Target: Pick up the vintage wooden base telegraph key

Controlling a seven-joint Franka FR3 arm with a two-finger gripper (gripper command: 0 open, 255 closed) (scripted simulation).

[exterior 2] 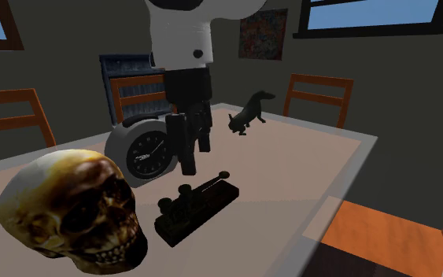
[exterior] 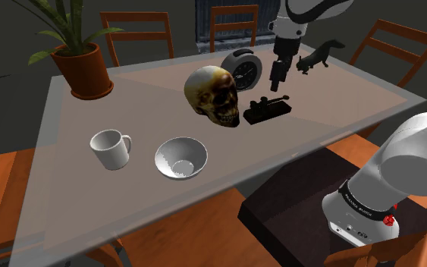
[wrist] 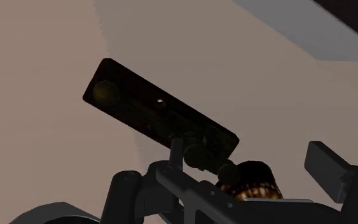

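Observation:
The telegraph key (exterior: 267, 110) is a dark oblong base with a lever and knobs. It lies on the table next to the skull (exterior: 213, 93). My black gripper (exterior: 277, 76) hangs just above it and points down without touching it. In the second exterior view the gripper (exterior 2: 193, 152) hovers over the key (exterior 2: 196, 206), in front of the clock (exterior 2: 144, 154). The wrist view has the key (wrist: 158, 114) lying slantwise ahead of the gripper (wrist: 225, 170), whose fingers (wrist: 124, 189) stand wide apart and hold nothing.
A round clock (exterior: 242, 67) and a black animal figurine (exterior: 315, 59) stand behind the key. A white mug (exterior: 111, 149) and a white bowl (exterior: 180, 158) sit toward the shoulder view's left. A potted plant (exterior: 86, 70) occupies the far left corner. Chairs ring the table (exterior: 340, 102).

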